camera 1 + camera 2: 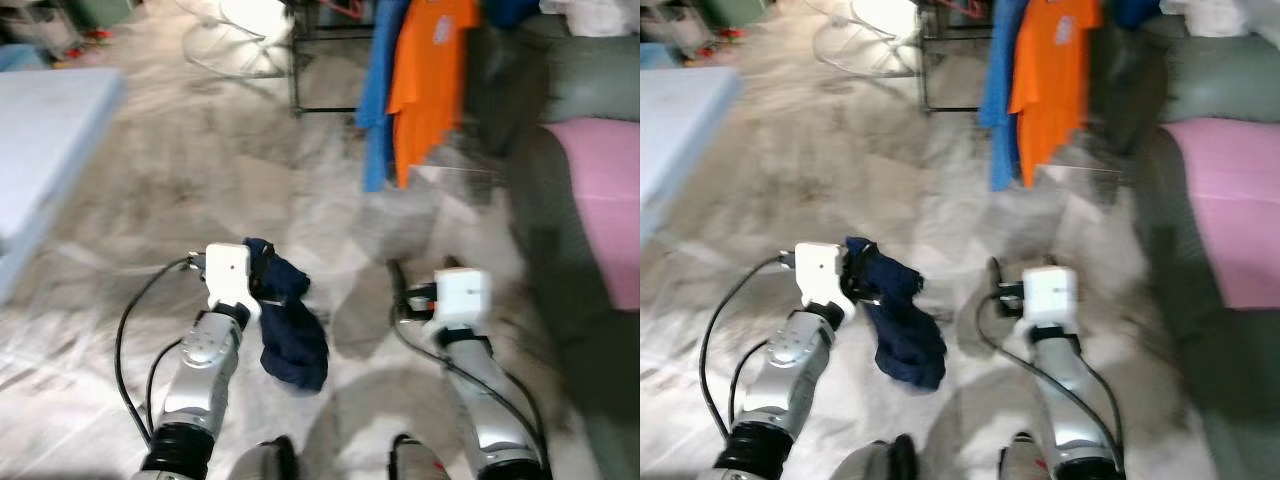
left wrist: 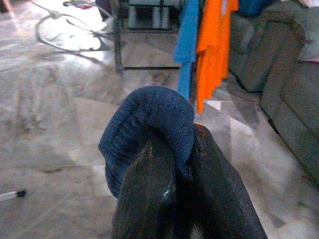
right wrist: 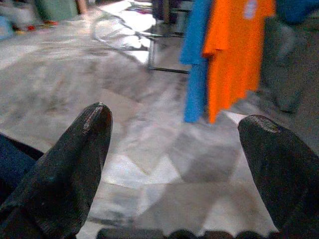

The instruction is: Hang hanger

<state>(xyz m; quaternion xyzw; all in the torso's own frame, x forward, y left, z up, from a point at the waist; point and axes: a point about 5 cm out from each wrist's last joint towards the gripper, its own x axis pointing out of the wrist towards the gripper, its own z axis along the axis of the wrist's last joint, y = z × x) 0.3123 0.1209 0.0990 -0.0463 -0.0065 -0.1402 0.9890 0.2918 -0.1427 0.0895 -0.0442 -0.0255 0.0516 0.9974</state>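
My left gripper [image 1: 262,275] is shut on a dark navy cloth [image 1: 292,325], which droops from the fingers low over the marble floor. The left wrist view shows the cloth [image 2: 144,114] bunched over the two closed fingertips [image 2: 154,164]. I can make out no hanger in the cloth. My right gripper [image 1: 420,275] is held beside it, open and empty, its fingers [image 3: 79,149] spread wide. Ahead, an orange shirt [image 1: 430,70] and a blue shirt [image 1: 380,90] hang from a dark clothes rack [image 1: 297,60].
A grey sofa [image 1: 560,200] with a pink cushion [image 1: 605,200] lines the right side. A light blue flat surface [image 1: 50,140] stands at the left. A white curved tube frame rests on the floor beyond. The picture is blurred.
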